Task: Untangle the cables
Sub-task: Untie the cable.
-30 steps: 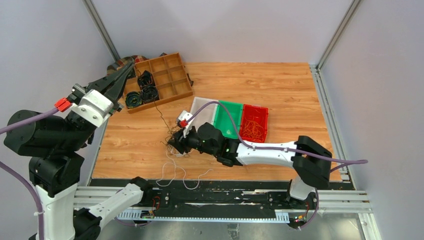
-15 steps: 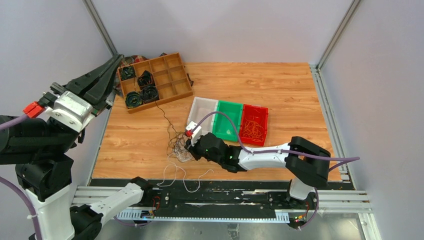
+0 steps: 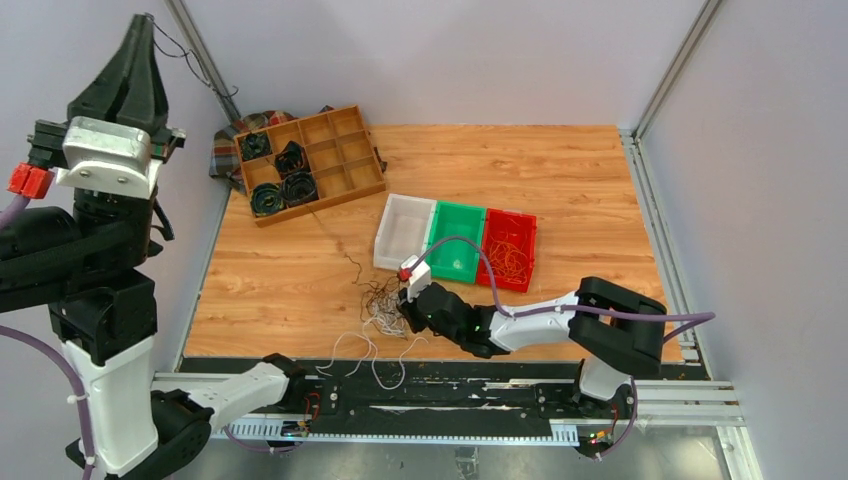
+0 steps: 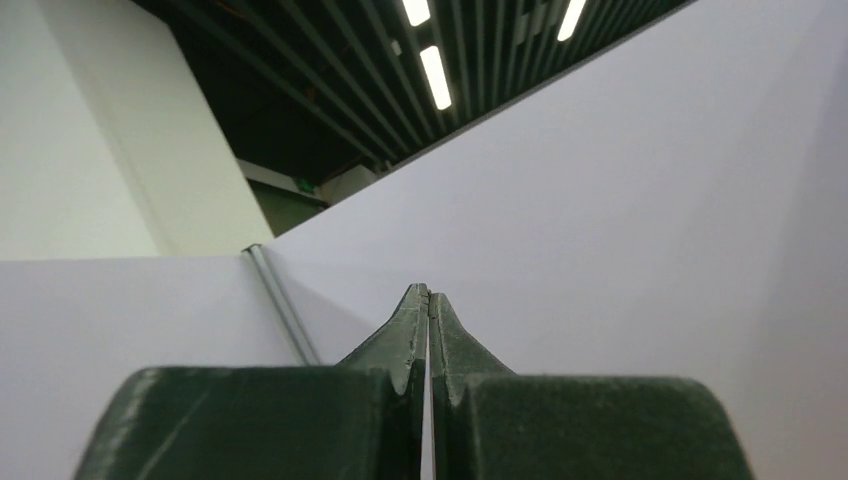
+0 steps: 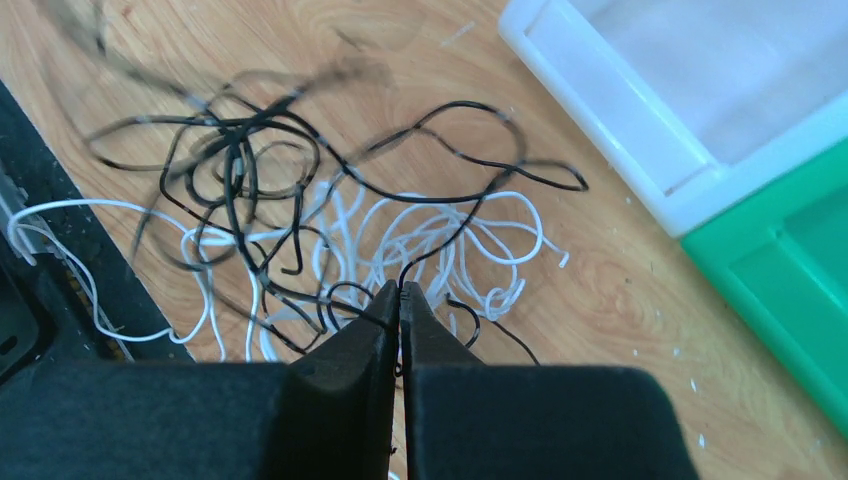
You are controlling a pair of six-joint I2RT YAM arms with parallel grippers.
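Observation:
The cables (image 3: pixel 381 303) lie as a tangle of thin black and white wires near the table's front edge, with white loops (image 3: pixel 368 352) trailing onto the black rail. My right gripper (image 3: pixel 403 312) is low at the tangle's right side. In the right wrist view this right gripper (image 5: pixel 400 291) is shut on a black cable (image 5: pixel 455 195) that leaves its tips and loops into the tangle (image 5: pixel 250 190). My left gripper (image 3: pixel 141 22) is raised high at the far left, pointing up, shut; a thin black cable (image 3: pixel 200 68) runs from its tip down toward the tangle. In the left wrist view the left gripper (image 4: pixel 428 293) shows only walls and the ceiling.
A wooden compartment tray (image 3: pixel 345 150) with black coils (image 3: pixel 285 178) sits at the back left, a plaid cloth (image 3: pixel 222 152) beside it. White (image 3: pixel 398 232), green (image 3: pixel 456 245) and red (image 3: pixel 509 250) bins stand mid-table; the red one holds orange wires.
The left arm swung from pointing at the tray to pointing straight up. The right gripper slid toward the front edge and shut on a black cable; the tangle shifted with it.

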